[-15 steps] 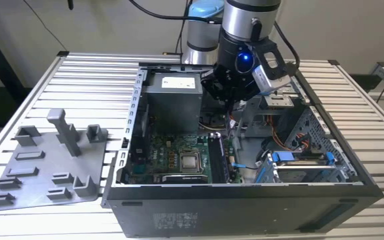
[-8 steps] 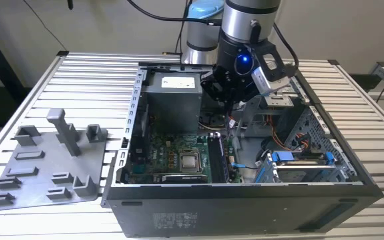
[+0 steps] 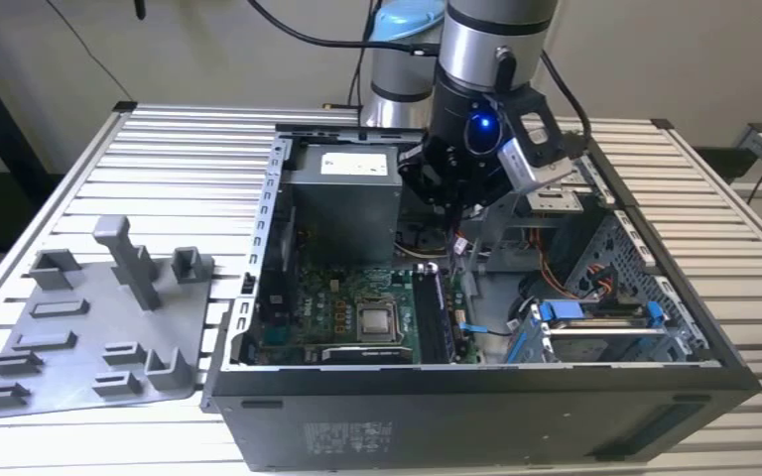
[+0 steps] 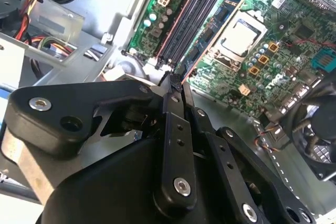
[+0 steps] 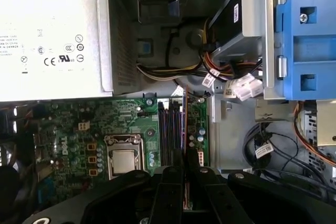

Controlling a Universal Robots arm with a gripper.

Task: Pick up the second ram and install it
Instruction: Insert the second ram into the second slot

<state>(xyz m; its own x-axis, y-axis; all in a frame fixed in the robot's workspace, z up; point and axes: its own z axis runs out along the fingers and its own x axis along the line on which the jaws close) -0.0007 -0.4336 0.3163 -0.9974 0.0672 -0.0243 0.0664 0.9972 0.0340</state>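
While the gripper [image 3: 454, 213] hangs over the open PC case [image 3: 487, 382], seeing fingers [image 4: 173, 129] drawn nearly together, pinching a thin board edge-on: reads as the second ram [image 5: 185, 129]. Shows up in the first wrist view as a narrow reddish strip running out from between the fingertips, parallel to the memory slots [image 5: 170, 129] and just beside them, on the side away from the CPU socket [image 5: 124, 158]. Can't tell from either wrist view whether it touches a slot or sits above it. Looks lifted well off the motherboard [image 3: 341, 322] in the exterior view, with the power supply [image 3: 341, 198] toward that view's left of the gripper and the blue drive bracket [image 3: 579, 312] toward its right. Also seeing the grey fixture plate [image 3: 90, 337] on the slatted table [image 3: 183, 139], outside the case on the exterior view's left, with blocks and posts standing on it. Fan [image 4: 320, 135] near the board's far corner in the second wrist view.
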